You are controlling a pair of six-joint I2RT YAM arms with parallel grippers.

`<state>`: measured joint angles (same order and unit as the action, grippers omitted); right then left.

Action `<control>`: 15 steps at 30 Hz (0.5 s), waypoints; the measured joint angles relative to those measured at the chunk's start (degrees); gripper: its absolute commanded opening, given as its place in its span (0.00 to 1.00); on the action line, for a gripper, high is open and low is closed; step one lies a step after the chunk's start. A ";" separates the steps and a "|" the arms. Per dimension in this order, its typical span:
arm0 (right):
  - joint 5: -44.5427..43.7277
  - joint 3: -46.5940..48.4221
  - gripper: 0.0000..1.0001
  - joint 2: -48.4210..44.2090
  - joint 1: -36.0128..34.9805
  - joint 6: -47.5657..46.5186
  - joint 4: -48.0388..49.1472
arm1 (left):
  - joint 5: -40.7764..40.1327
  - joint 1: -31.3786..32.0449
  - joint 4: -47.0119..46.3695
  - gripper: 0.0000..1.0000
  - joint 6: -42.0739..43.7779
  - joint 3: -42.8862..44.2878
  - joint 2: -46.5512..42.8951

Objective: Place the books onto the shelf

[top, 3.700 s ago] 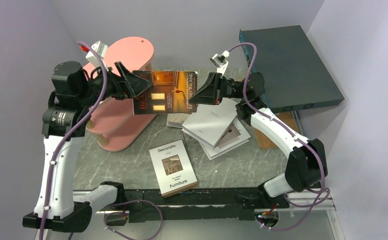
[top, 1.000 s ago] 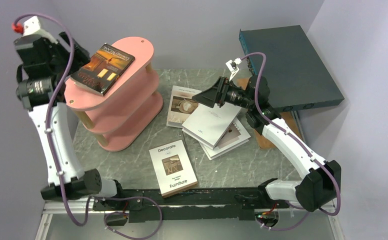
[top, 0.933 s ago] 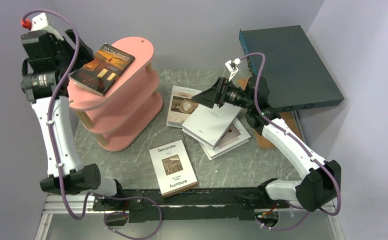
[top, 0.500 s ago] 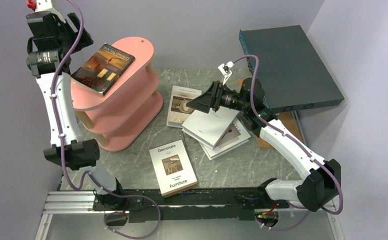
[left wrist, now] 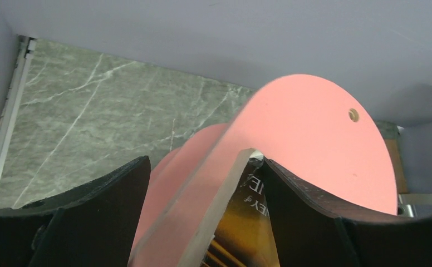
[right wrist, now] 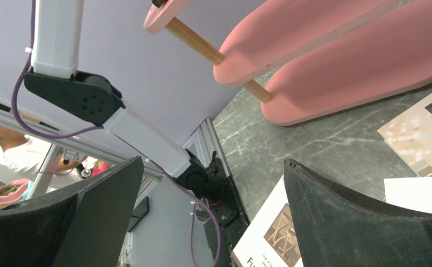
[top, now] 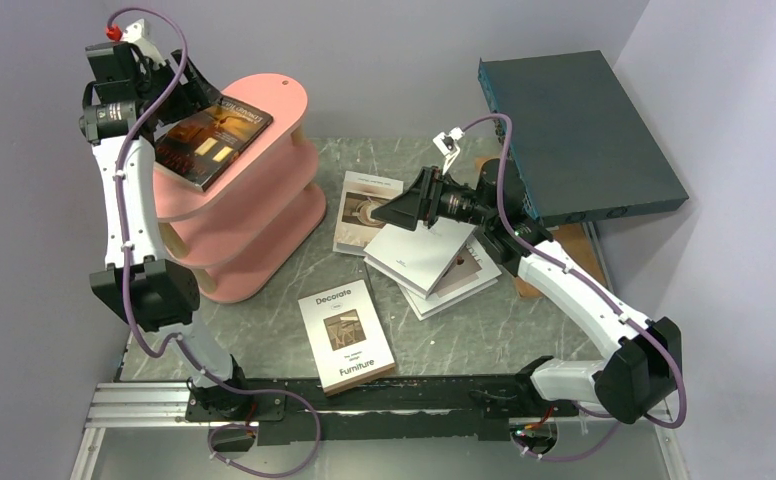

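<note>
**Left.** My left gripper [top: 189, 88] is raised to the top tier of the shelf [top: 274, 100], at that tier's left end. In the left wrist view its jaws are partly closed, one on either side of the tier's rim. The dark orange-brown book [top: 214, 135] lies flat on this top tier, cover up, over its left half. One corner of it sits between my jaws, close to the right-hand one; whether they touch I cannot tell. The two lower tiers are joined by light wooden posts [right wrist: 202, 47] and stand on the grey marbled table [top: 264, 330].

**Centre.** The "Decorate Furniture" book [top: 346, 335] lies flat on the table near its front edge, cover up. It is apart from both the shelf and the other books. Behind it and to the right, the pile of white books [top: 434, 255] lies fanned and overlapping on the table. The photo-cover book [top: 362, 212] is at the pile's left side, partly under its neighbour.

**Right of centre.** My right gripper [top: 389, 210] hovers over the left part of the pile and points toward the shelf. Its jaws are spread fully and released. In the right wrist view the table and the shelf's lower tiers show through the gap.

**Far right.** The dark teal flat box [top: 579, 130] sits at the back right corner. The brown wooden board [top: 536, 282] lies partly hidden behind my right arm.
</note>
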<state>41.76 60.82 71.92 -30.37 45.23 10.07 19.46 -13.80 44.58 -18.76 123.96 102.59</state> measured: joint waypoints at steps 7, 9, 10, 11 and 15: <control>0.07 -0.46 1.00 -0.02 -0.02 0.04 0.02 | 4.81 0.26 -0.57 0.80 0.04 -0.98 -0.87; 0.04 -0.46 1.00 -0.02 -0.07 0.04 0.02 | 5.53 0.33 -0.83 0.80 0.07 -1.40 -0.96; 0.07 -0.46 1.00 -0.02 -0.07 0.04 0.04 | 5.84 0.33 -1.11 0.81 0.09 -1.66 -1.05; 0.07 -0.46 1.00 -0.02 -0.09 0.09 0.07 | 6.05 0.31 -1.33 0.81 0.09 -1.90 -1.20; 0.11 -0.90 1.00 -0.02 -0.11 0.44 0.46 | 7.17 0.31 -1.88 0.81 0.09 -2.14 -1.51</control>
<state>41.87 59.92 71.90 -30.48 45.67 10.52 26.63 -13.50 42.70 -18.68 121.82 101.08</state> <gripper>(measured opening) 0.997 0.807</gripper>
